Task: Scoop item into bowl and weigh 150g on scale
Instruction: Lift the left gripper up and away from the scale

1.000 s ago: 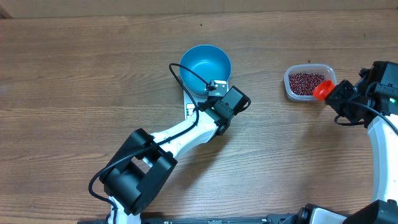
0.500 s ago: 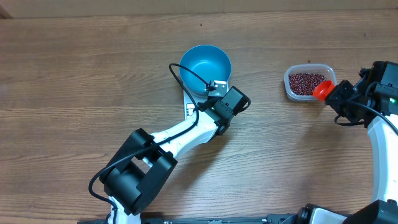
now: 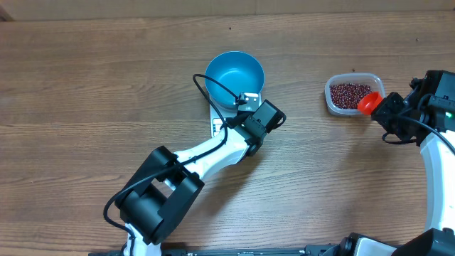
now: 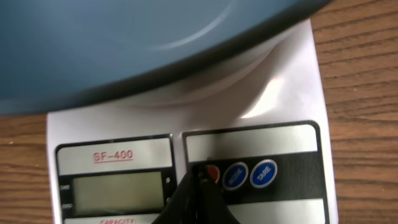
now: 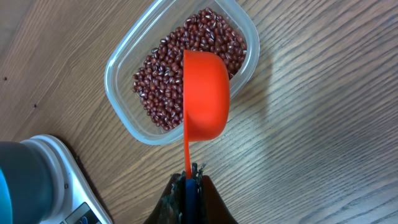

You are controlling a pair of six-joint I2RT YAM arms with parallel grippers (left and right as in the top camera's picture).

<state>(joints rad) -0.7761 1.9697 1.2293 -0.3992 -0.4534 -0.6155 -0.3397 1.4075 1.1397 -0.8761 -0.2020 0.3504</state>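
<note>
The blue bowl [image 3: 235, 78] stands on the white scale [image 3: 216, 125], and I see nothing in it. My left gripper [image 4: 201, 178] is shut, its tips resting on the red button [image 4: 212, 173] of the scale's front panel [image 4: 249, 146]; its display [image 4: 115, 191] is blank. Dark red beans [image 3: 350, 94] lie in a clear tub [image 3: 332, 99] at the right. My right gripper [image 5: 188, 177] is shut on the handle of an orange scoop [image 5: 205, 93], whose cup [image 3: 367, 104] hangs over the tub's near edge, turned on its side.
The left arm [image 3: 206, 153] stretches across the middle of the wooden table towards the scale. In the right wrist view the scale's corner [image 5: 59, 180] and the bowl [image 5: 12, 180] show at lower left.
</note>
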